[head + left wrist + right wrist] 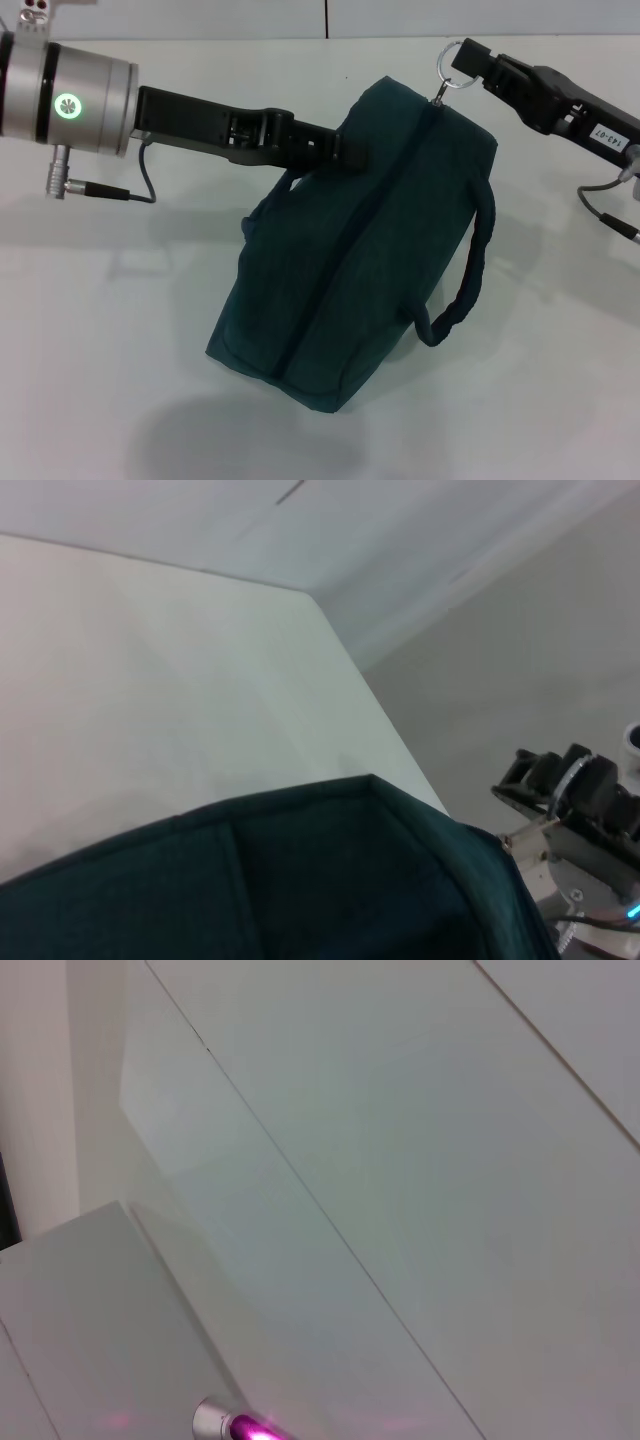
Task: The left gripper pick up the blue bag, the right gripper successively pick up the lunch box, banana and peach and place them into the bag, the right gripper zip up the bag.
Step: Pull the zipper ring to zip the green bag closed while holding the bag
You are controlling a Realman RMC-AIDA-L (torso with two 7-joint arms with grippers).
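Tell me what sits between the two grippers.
In the head view, the blue bag lies between the left gripper and the right gripper, which holds its zipper ring.

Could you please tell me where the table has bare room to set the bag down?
The white table is bare left of the blue bag beneath the left gripper, along the near edge, and right of the handle. It is crowded up top, where the right gripper pinches the zipper ring.

From my seat I see a plain white matte tabletop (120, 330) spreading under everything, with a soft grey shadow (200, 435) on its near part. Behind it runs a pale wall (200, 15) with a thin dark vertical seam (327, 18).
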